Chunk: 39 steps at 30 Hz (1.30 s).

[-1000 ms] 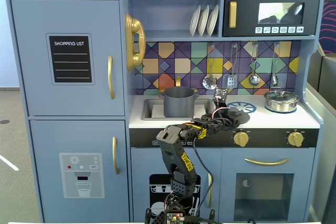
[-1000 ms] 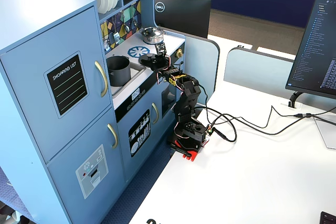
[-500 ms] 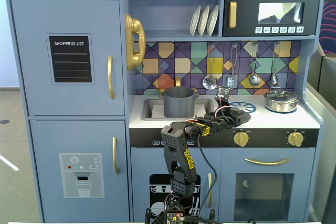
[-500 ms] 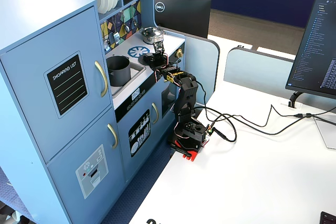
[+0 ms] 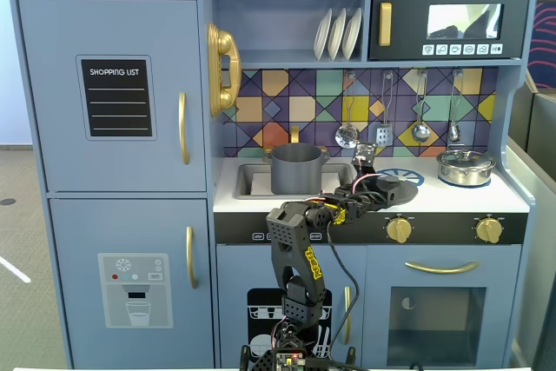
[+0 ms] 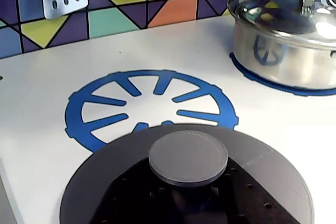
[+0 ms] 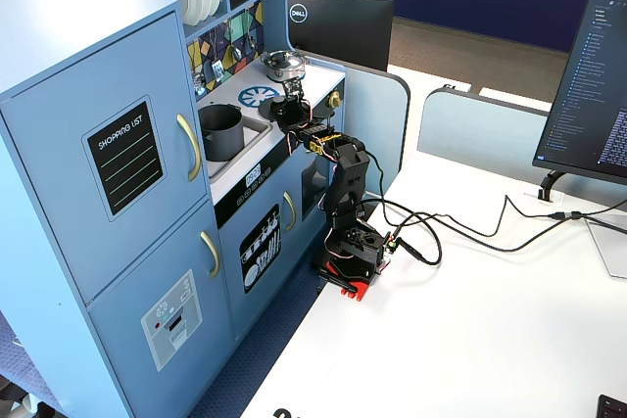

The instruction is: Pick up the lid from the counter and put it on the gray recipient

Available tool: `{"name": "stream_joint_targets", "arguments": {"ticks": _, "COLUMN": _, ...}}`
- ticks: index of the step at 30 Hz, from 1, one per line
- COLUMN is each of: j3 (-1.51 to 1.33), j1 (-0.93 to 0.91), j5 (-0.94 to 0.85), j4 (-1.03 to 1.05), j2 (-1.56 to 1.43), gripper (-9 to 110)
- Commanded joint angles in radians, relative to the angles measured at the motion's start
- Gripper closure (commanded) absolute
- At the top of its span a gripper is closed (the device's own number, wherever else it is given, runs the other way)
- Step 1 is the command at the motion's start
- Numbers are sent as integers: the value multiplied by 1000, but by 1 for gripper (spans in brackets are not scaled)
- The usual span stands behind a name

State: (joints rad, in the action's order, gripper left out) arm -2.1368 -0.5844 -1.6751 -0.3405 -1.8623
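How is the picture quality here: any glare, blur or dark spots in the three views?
Wrist view: the silver pot looks soft and carries bright reflections, while the lid close to the lens is dark but fairly sharp. Fixed view from the front: evenly lit, with glare on the microwave window. Fixed view from the side: bright daylight, and the gray pot is small but clear.

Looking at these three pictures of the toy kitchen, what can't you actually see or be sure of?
- Fingers: in the wrist view the lid's knob covers their tips; too small in both fixed views.
- Whether the lid is held or lying on the counter: unclear.
- Inside of the gray pot: hidden by its wall.
- Silver pot: cut off at the wrist view's right edge.
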Motion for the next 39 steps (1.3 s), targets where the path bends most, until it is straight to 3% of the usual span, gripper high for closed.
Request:
{"name": "stream_joint_targets", "arguments": {"ticks": 1, "j3": 114, "j1": 15, "j5": -14, "j4": 18, "j2": -104, "gripper": 102}}
{"name": "stream_joint_targets", "arguments": {"ticks": 11, "j3": 255, "j1": 46, "j5": 12, "j4": 193, "j2": -216, "gripper": 102}}
{"name": "stream_joint_targets", "arguments": {"ticks": 20, "j3": 344, "j1": 221, "j5": 41, "j4": 400, "j2": -331, "gripper": 102}}
{"name": "stream_joint_targets", "arguments": {"ticks": 39, "j3": 310, "j1": 531, "j5": 48, "j4": 483, "j2": -357, "gripper": 102}}
